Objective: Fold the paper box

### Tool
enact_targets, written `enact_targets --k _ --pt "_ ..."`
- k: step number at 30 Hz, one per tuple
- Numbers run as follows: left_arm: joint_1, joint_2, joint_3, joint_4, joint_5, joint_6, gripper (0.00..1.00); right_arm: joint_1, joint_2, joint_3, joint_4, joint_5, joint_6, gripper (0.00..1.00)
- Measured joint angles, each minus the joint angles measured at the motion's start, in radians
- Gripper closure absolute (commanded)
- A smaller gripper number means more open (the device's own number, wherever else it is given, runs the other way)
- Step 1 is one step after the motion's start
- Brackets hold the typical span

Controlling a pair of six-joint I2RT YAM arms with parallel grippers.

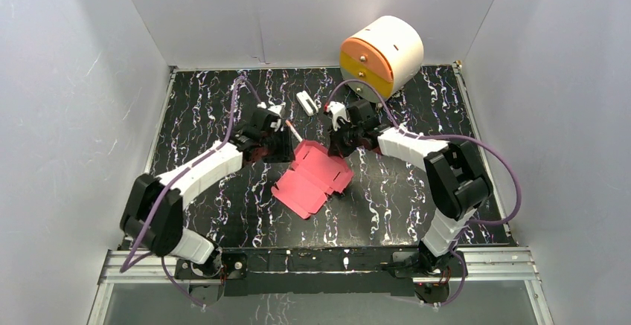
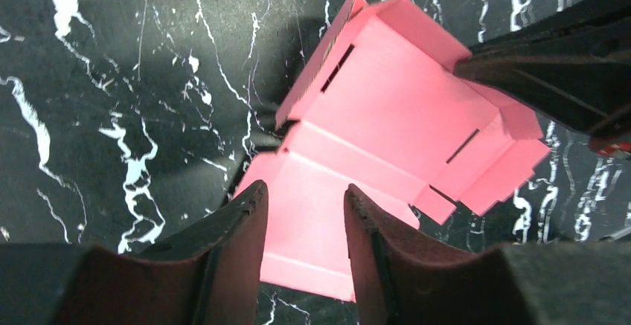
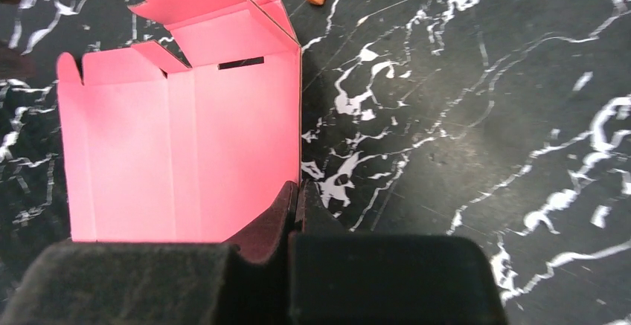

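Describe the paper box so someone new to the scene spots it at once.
On the black marbled table, look at the middle. There sits the paper box: a pink-red card cut-out with flaps and slots, partly folded up. It is the only pink thing; the round white drawer unit at back right has orange and yellow fronts.

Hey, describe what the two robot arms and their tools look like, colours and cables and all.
The left arm and the right arm both have white ribbed covers between chunky black joint housings. A purple cable loops along each. The left tool and the right tool each have two black wedge-shaped fingers, tinged dark red on their inner faces.
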State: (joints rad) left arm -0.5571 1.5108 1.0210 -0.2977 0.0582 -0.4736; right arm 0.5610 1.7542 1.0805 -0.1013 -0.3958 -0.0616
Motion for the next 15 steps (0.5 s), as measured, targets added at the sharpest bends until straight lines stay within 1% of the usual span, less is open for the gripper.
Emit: enact_targets --k 3,7,15 --pt "0.004 -0.095 -0.062 0.021 0.001 -0.052 0.55 0.021 -0.033 -0.012 0.001 0.082 -0.024 1.00" --pt "0.006 -0.173 -0.164 0.071 0.024 -0.119 0.55 0.065 -0.066 -0.039 -0.001 0.205 -0.064 1.00" --pt "0.006 -0.180 -0.369 0.189 0.103 -0.239 0.58 0.183 -0.082 -0.051 0.010 0.451 -0.162 1.00"
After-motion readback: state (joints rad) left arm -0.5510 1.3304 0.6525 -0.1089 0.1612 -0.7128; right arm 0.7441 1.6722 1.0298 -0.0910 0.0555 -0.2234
